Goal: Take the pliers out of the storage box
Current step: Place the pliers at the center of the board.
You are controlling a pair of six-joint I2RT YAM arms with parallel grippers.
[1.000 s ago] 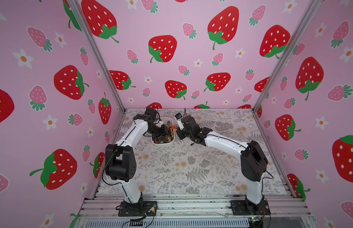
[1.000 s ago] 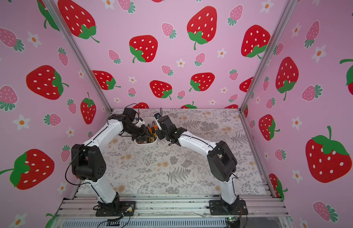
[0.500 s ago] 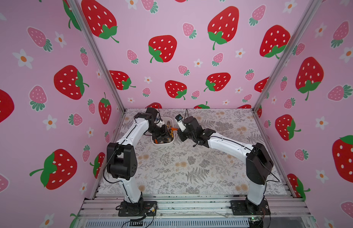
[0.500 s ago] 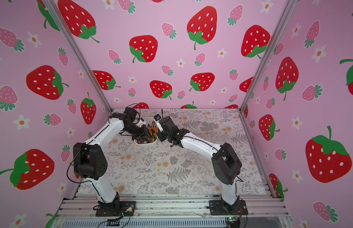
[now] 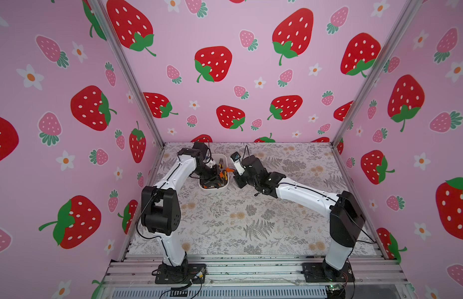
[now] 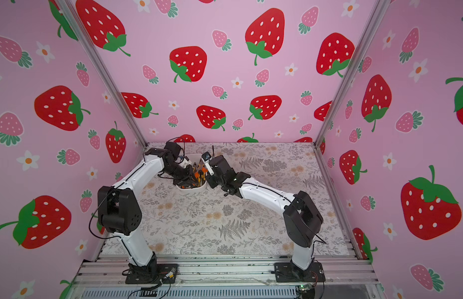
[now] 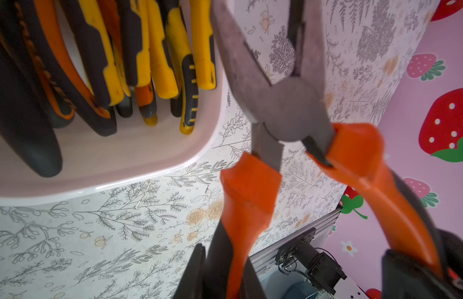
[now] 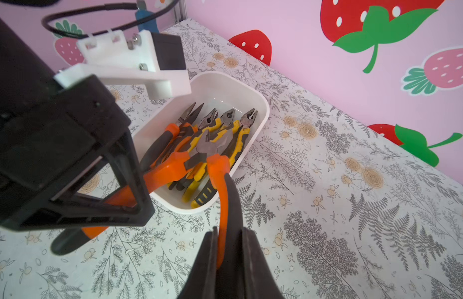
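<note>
The white storage box [image 5: 213,188] [image 6: 191,191] [image 8: 261,103] stands at the back of the table, left of centre, with several yellow-and-black and orange-and-black pliers [image 8: 225,129] [image 7: 147,51] lying in it. One orange-handled pair of pliers [image 8: 207,150] [image 7: 284,108] [image 5: 229,170] hangs over the box's near right corner with its handles spread. My left gripper [image 7: 225,261] [image 5: 214,178] is shut on one handle. On the other handle my right gripper [image 8: 229,238] [image 5: 235,178] is shut. The nose of the pair points back over the box.
Pink strawberry walls close in the table at the back and both sides; the back wall is close behind the box [image 8: 380,77]. The floral table surface [image 5: 251,220] stretches forward to an aluminium rail [image 5: 251,266] that carries both arm bases.
The left gripper's jaws have closed onto the pliers' handle. My right arm has shifted a little to the right, still holding the other handle.
</note>
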